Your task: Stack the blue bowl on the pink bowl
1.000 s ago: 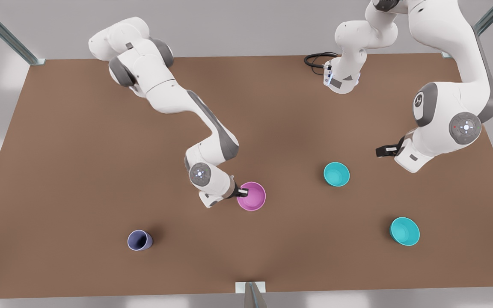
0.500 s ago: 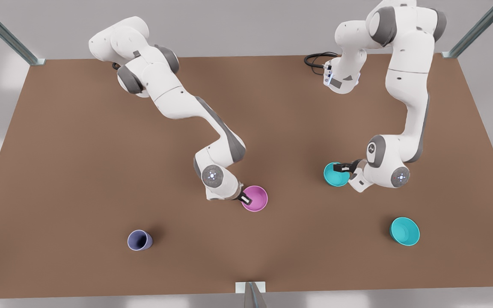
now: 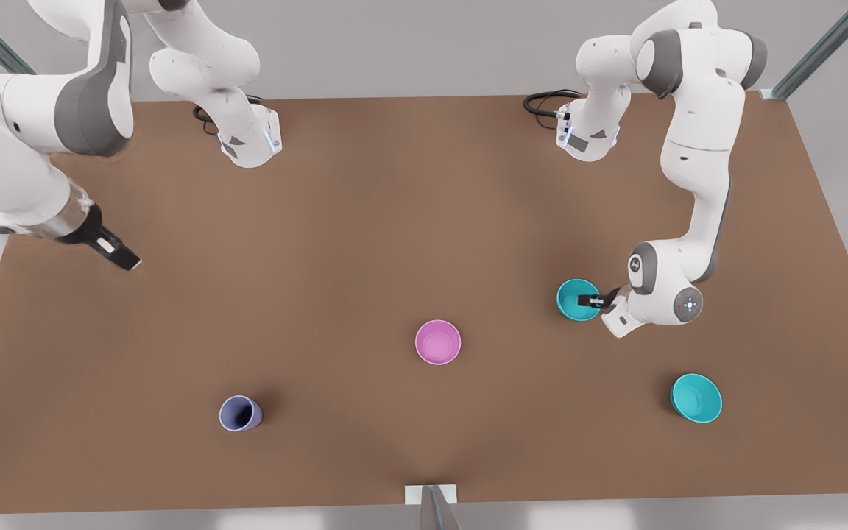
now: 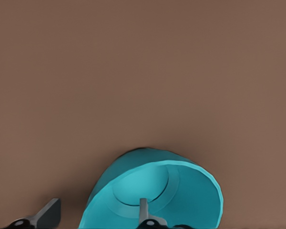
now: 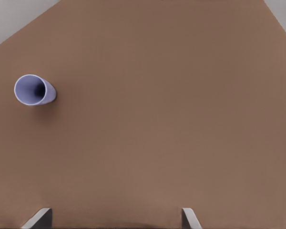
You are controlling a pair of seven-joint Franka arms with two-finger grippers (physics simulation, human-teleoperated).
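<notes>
The right gripper (image 3: 124, 258) is held high, away from the bowls, its fingers spread wide apart. The cup (image 3: 239, 413) is seen below it. The pink bowl (image 3: 438, 341) is left alone between both grippers. The left gripper (image 3: 590, 299) is set open over the blue bowl's (image 3: 576, 299) rim, one finger (image 4: 143, 210) inside. Another teal bowl (image 3: 696, 397) is seen near it.
</notes>
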